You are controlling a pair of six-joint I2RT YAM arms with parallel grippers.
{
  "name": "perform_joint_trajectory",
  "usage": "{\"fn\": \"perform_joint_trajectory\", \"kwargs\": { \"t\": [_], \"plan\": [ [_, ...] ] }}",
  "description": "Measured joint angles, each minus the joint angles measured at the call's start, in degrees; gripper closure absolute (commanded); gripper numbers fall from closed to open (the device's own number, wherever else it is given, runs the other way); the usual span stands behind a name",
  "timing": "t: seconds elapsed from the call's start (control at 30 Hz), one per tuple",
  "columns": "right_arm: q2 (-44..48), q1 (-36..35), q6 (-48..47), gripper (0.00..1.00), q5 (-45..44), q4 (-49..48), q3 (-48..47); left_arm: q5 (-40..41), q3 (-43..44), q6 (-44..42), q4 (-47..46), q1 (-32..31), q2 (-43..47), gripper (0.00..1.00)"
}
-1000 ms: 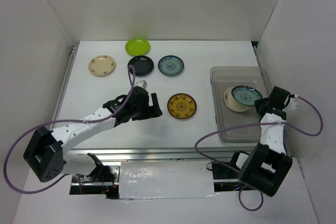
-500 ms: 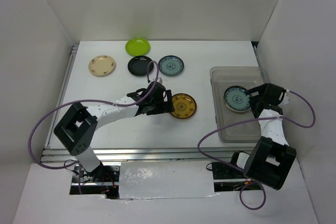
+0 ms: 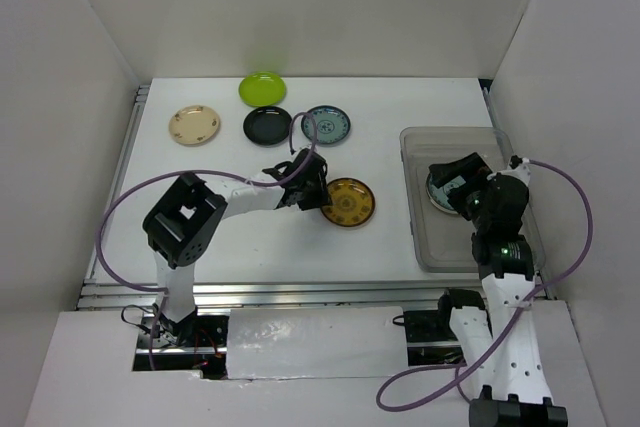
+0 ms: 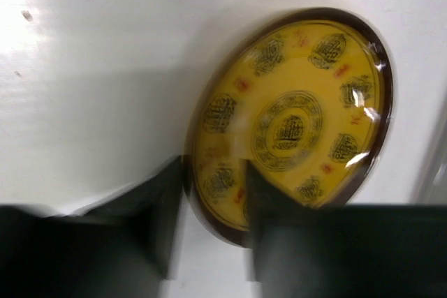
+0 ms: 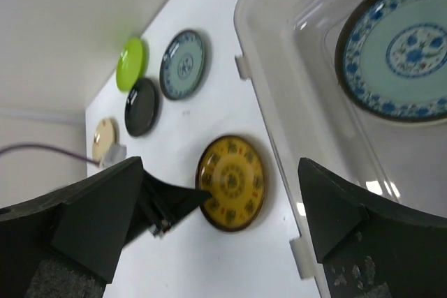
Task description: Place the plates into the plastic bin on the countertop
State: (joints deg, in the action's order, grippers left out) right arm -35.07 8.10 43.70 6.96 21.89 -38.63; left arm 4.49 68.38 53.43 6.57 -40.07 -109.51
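In bin [image 3: 425,242]: one blue-patterned plate [image 5: 401,47] on view; more beneath it, cannot tell. Out on countertop [image 3: 400,107]: lime [image 3: 262,88], black [image 3: 267,125], blue-grey [image 3: 326,124], cream [image 3: 194,125], amber [image 3: 347,201]. Left gripper [image 4: 213,186] astride amber's rim, fingers partly apart; pinched or not, cannot tell. Right gripper [image 5: 220,172] spread wide, empty, over bin. Judged under halfway; five at least left to move.

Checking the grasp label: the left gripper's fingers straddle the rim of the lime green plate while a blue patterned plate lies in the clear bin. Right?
Wrong plate: the left wrist view shows the left gripper straddling the rim of the amber-brown patterned plate. The blue patterned plate does lie in the clear bin.
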Motion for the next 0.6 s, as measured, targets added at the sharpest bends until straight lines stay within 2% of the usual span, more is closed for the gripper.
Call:
{"fn": "perform_joint_trajectory", "kwargs": {
  "t": [0.1, 0.2, 0.33, 0.4, 0.6],
  "plan": [
    [1.8, -2.5, -0.4, 0.00, 0.6, 2.9, 0.0, 0.0, -0.2, 0.9, -1.3, 0.2, -0.7, 0.66],
    [4.0, -3.9, -1.0, 0.00, 1.6, 4.4, 0.0, -0.5, -0.7, 2.3, -2.8, 0.4, -1.3, 0.98],
    [4.5, -4.7, -2.6, 0.00, 8.9, 1.0, 1.3, -0.7, -1.1, 3.4, -5.2, 0.7, -0.7, 1.00],
    [2.5, -5.8, -3.2, 0.00, 12.7, -1.5, 3.1, 1.3, -4.3, 4.5, -5.7, 0.7, 1.6, 1.00],
    [-4.1, -11.7, -3.5, 0.00, 17.4, -5.6, 7.2, 6.0, -15.8, 5.0, -1.8, 1.1, 18.1, 1.00]
  ]
}}
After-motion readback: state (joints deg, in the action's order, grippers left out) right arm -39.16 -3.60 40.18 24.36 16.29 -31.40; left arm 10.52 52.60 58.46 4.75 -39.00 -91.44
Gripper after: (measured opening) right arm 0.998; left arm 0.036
